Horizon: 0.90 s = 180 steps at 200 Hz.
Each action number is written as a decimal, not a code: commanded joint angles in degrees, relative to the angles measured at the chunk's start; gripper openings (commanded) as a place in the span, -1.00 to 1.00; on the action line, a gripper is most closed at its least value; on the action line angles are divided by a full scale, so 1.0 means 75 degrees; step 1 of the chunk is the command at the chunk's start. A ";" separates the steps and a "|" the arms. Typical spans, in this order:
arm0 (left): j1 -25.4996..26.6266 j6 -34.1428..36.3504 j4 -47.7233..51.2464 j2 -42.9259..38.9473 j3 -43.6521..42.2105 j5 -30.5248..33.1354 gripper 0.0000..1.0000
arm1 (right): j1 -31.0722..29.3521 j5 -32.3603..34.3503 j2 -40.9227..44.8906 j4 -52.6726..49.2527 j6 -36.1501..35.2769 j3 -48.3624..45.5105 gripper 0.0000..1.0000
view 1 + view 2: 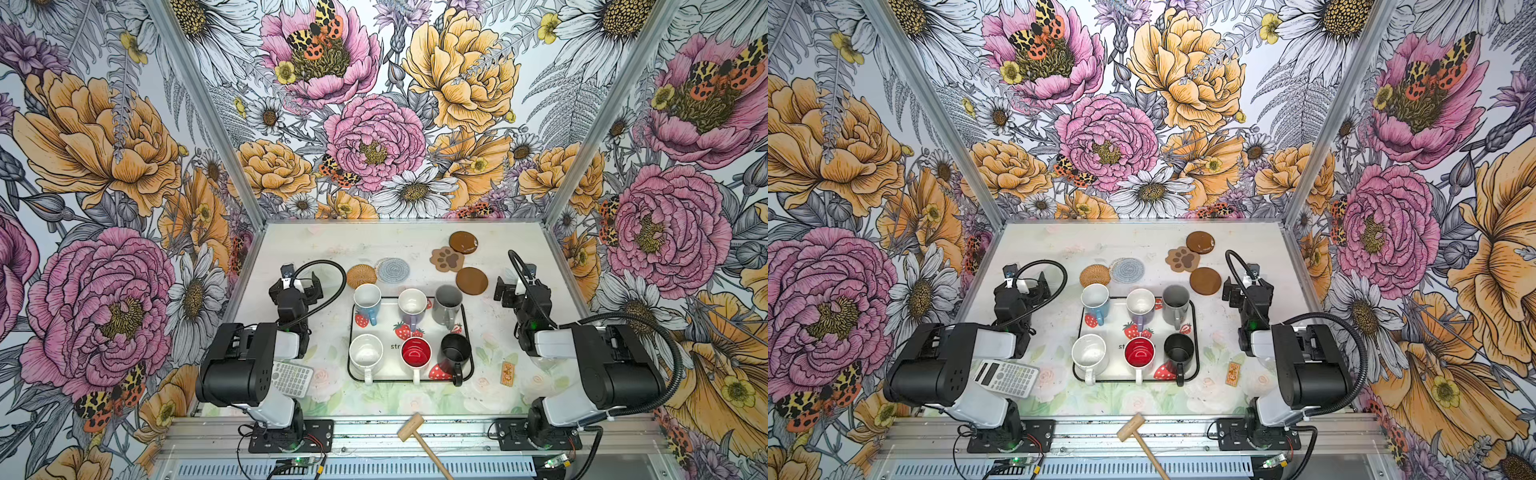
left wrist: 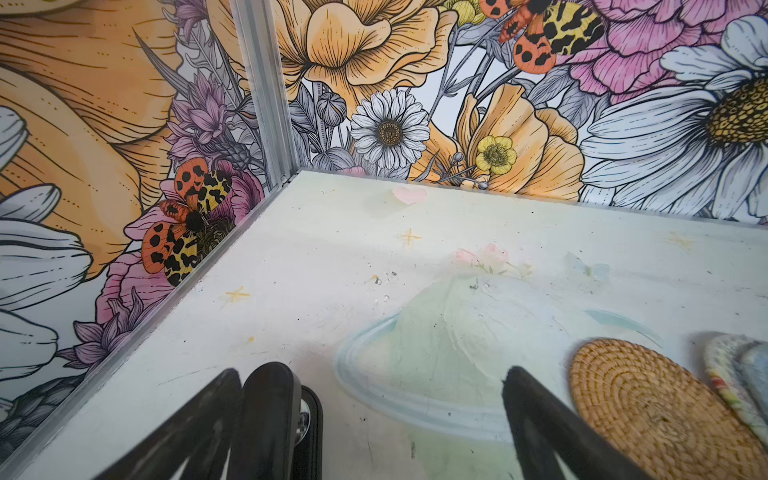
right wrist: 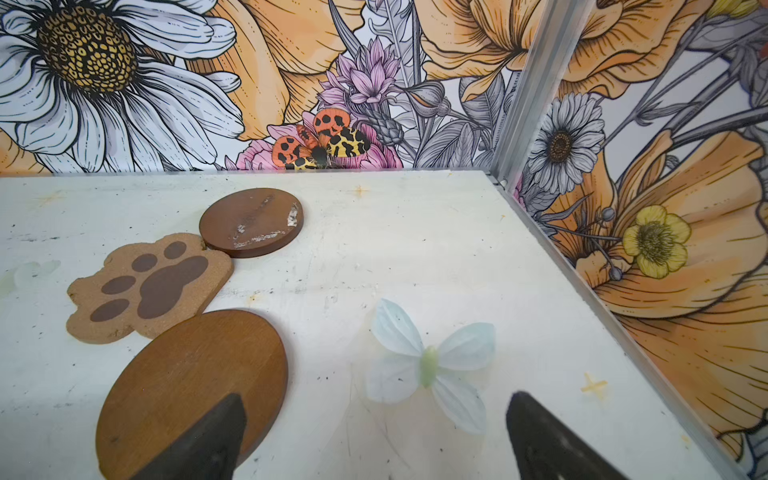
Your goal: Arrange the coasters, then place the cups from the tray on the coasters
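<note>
Nothing of the job looks done yet, as far as I can judge. All six cups stand on the tray (image 1: 388,322) in two rows: the light blue cup (image 1: 367,297), lavender cup (image 1: 412,303) and grey cup (image 1: 448,301) at the far side, the white cup (image 1: 365,353), red-lined cup (image 1: 415,353) and black cup (image 1: 456,349) nearer. None sits on a coaster.

The coasters lie bunched just beyond the tray. The tan woven coaster (image 1: 361,276) is beside the grey-blue coaster (image 1: 393,269), which seems to lie on top of the beige coaster (image 2: 723,374). To the right, the paw coaster (image 1: 446,259) touches the far brown disc (image 1: 463,242), and the near brown disc (image 1: 471,281) overlaps its edge. So both the spreading out and the six placings remain.

The left end effector (image 1: 296,286) hovers with its jaws apart and empty, just left of the tan coaster. The right end effector (image 1: 517,289) is likewise spread and empty, just beside the near brown disc.

For room, the far band of the desk (image 1: 332,245) and its far left corner are bare, and there is a bare strip right of the tray. The metal-edged walls close in on both sides. Nearer, a calculator (image 1: 291,378), a small orange tag (image 1: 507,374) and a wooden mallet (image 1: 415,428) take up space.
</note>
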<state>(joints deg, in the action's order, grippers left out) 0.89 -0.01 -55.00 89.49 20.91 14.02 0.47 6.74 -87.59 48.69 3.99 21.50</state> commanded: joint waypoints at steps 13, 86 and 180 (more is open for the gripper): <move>0.0014 -0.0028 -0.0046 -0.0064 0.0025 -0.0117 0.98 | 0.0066 -0.0135 -0.0067 0.0083 0.0066 0.0164 0.99; 0.0011 -0.0023 -0.0046 -0.0064 0.0025 -0.0120 0.98 | 0.0066 -0.0130 -0.0064 0.0082 0.0066 0.0164 0.99; 0.0024 0.0001 -0.0046 -0.0056 0.0021 -0.0122 0.98 | 0.0066 -0.0127 -0.0055 0.0083 0.0066 0.0168 0.96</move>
<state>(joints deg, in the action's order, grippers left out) 0.89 -0.01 -55.02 89.49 20.91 14.02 0.47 6.52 -87.59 48.66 3.99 21.52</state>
